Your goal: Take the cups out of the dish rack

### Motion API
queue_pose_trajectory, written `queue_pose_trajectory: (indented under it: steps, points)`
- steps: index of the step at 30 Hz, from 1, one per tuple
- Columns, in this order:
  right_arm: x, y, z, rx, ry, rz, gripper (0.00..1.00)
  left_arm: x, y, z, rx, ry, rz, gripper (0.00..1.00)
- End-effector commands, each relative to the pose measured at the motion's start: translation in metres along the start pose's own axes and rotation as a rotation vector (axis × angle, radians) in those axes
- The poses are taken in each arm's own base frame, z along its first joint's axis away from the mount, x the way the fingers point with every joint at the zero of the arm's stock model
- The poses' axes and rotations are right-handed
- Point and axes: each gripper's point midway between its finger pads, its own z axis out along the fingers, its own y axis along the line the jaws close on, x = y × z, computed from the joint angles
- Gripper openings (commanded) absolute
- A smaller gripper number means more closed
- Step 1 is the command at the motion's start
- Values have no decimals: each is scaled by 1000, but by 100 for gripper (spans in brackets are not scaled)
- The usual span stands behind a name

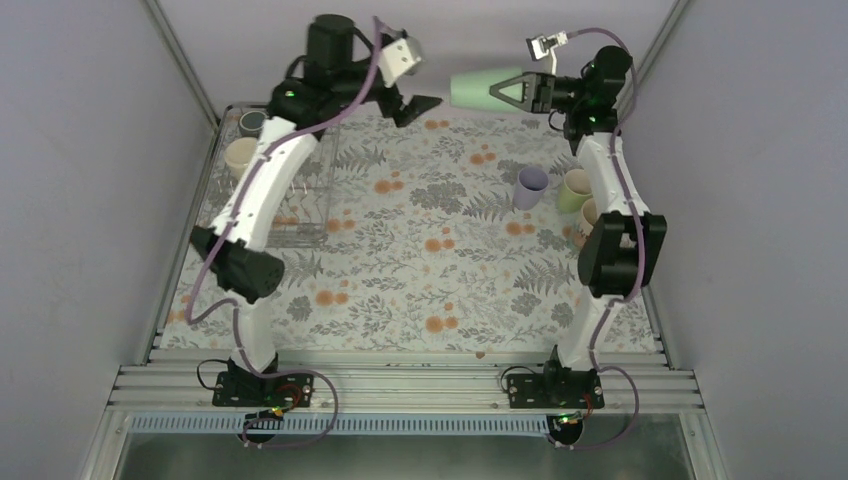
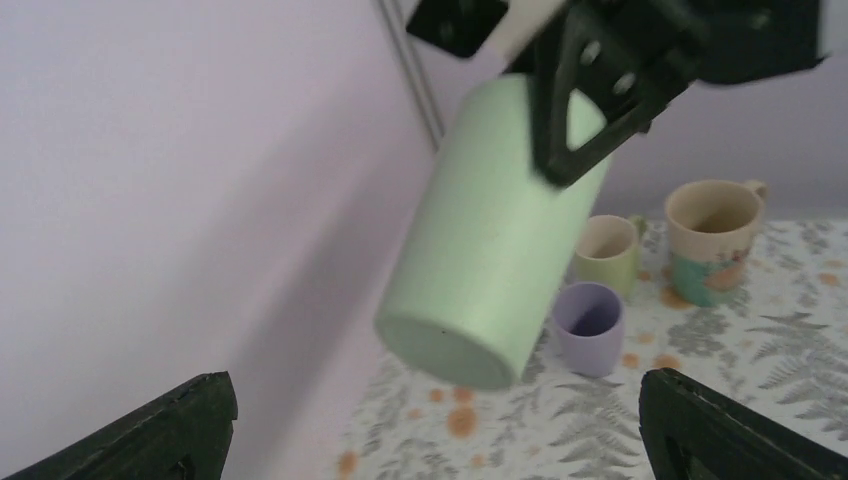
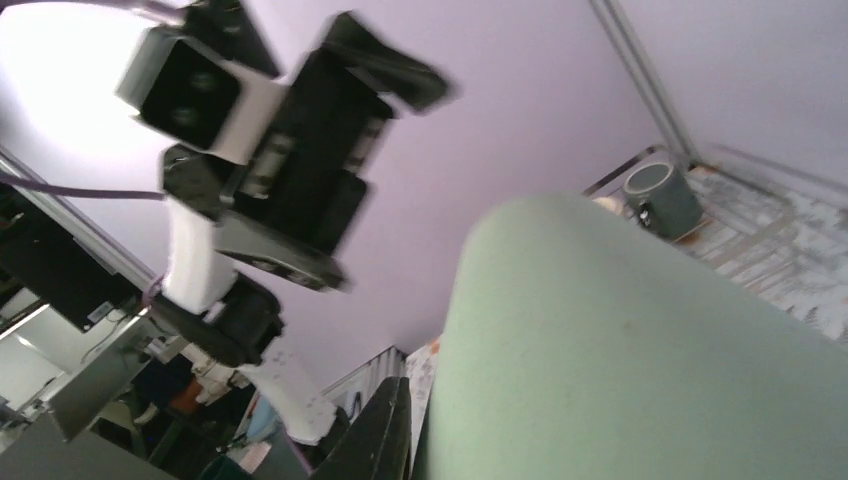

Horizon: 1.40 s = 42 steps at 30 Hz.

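We log the right gripper (image 1: 500,90) clenched on the mint-green tumbler (image 1: 465,88), held sideways in the air at far centre, right of the dish rack (image 1: 305,218). The left gripper (image 1: 418,107) is released, just beside. Risks: the smooth wall slips from the pads, or a swing clips the left fingers.

Middle and near stretch of the flower-printed tablecloth (image 1: 420,270): bare, with open passage between both arms.

Far left: silver wire dish rack (image 1: 305,225) holds a dark green-black mug (image 1: 253,122) and a cream-yellow mug (image 1: 241,153); the left arm crosses above it.

Right edge: lilac tumbler (image 1: 530,187), pale yellow-green cup (image 1: 575,189) and beige patterned mug (image 2: 712,240) stand close together.

Aloft at the far side: mint-green tumbler (image 1: 478,88), gripped level by the right gripper (image 1: 497,90), blocks the air just beside the spread left gripper (image 1: 412,108).
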Motion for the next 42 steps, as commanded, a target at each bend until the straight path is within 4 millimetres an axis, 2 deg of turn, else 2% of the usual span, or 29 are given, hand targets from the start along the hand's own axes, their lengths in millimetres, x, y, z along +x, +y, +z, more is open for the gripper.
queue_pose_trajectory:
  steps: [1,4,7,10,14,23,26,27,29,34,38,41,42]
  points:
    - [0,12,-5,-90,174,-106,11,-48,20,-69,-162,-67,121,100]
    - [-10,14,-7,-76,174,-208,10,-54,26,-92,-249,-49,151,100]
    - [-19,11,-15,-50,182,-274,10,-46,29,-103,-309,-3,182,100]
    - [-26,1,-31,-8,159,-300,8,-36,35,-109,-346,38,190,100]
    - [-33,-15,-50,33,132,-327,3,-40,36,-119,-381,42,209,100]
    - [-64,-23,-105,163,11,-409,3,-37,44,-134,-472,89,243,100]
    - [-87,-24,-131,247,-89,-474,3,-40,44,-137,-483,87,248,100]
    - [-93,-31,-138,284,-123,-480,3,-40,44,-138,-484,89,247,100]
    - [-104,-34,-147,379,-171,-535,3,-40,45,-140,-492,94,250,100]
    - [-115,-47,-163,570,-213,-616,3,-33,46,-147,-526,127,269,100]
    - [-102,-75,-170,762,-163,-613,3,-17,52,-152,-578,189,293,100]
    - [-72,-102,-161,928,-16,-597,3,-6,58,-159,-625,238,314,100]
    - [-63,-101,-158,983,33,-604,3,-5,59,-162,-635,248,319,100]
